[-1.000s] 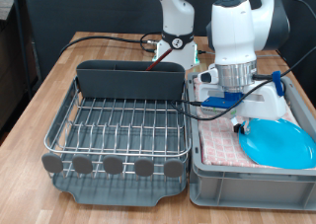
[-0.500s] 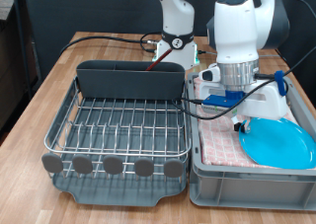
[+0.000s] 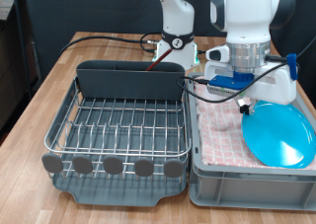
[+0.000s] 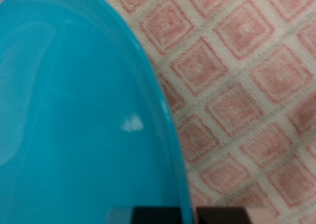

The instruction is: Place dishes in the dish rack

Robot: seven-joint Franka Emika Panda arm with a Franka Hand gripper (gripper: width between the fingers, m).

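Observation:
The light-blue plate (image 3: 279,135) is in the grey crate (image 3: 247,183), tilted up off the checked cloth (image 3: 221,137). My gripper (image 3: 247,108) is shut on the plate's edge on the exterior view's left. In the wrist view the plate (image 4: 69,115) fills one side, and its rim runs between my fingertips (image 4: 163,215). A white shape (image 3: 286,86) behind the plate may be the mug, mostly hidden by my arm. A slim reddish-brown stick, seemingly the spoon (image 3: 156,58), leans at the dark cutlery bin (image 3: 128,81). The wire dish rack (image 3: 123,125) holds no dishes.
The rack sits on a dark grey tray (image 3: 118,183) on a wooden table (image 3: 49,86). The crate stands against its side on the exterior view's right. Black cables (image 3: 99,41) run behind the bin. The robot base (image 3: 178,27) is at the back.
My arm has risen. The plate has tipped up from lying flat on the cloth and now faces the camera more.

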